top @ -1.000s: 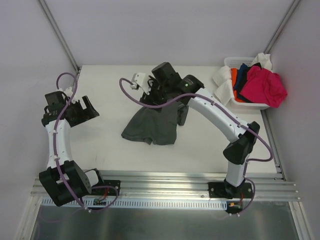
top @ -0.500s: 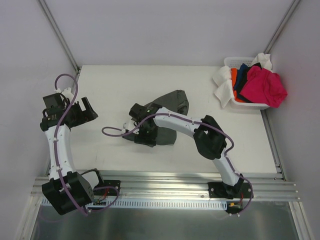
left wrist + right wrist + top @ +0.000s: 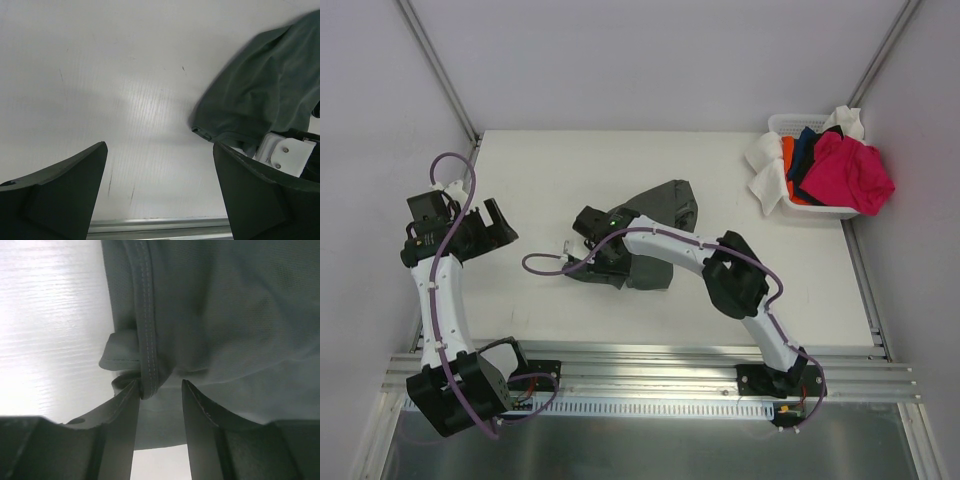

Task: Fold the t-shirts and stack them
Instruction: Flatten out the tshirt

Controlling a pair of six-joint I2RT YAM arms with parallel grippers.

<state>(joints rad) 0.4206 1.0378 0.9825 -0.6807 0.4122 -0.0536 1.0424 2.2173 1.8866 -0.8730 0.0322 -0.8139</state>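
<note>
Right fingers (image 3: pixel 120 412) are down at the near-left edge of the charcoal t-shirt (image 3: pixel 665 205). There's a narrow gap between them with the stitched hem bunched in it, and you can't tell from the wrist view whether they've bitten on it or merely straddle it. Left fingers (image 3: pixel 55 190) hang wide apart over bare worktop (image 3: pixel 540 170) at the left, apart from the cloth and holding nothing. The shirt lies crumpled mid-worktop, not yet flat. The other t-shirts (image 3: pixel 850 175) are heaped in the basket (image 3: pixel 775 125) at the far right.

Watch it: if that grip is only on the hem roll, a pull could let it slide out. It could also drag the whole shirt in a lump instead of spreading it. With one edge held alone, the far part may tuck under itself. Your right arm also passes over the cloth, so a sweep could snag it.
</note>
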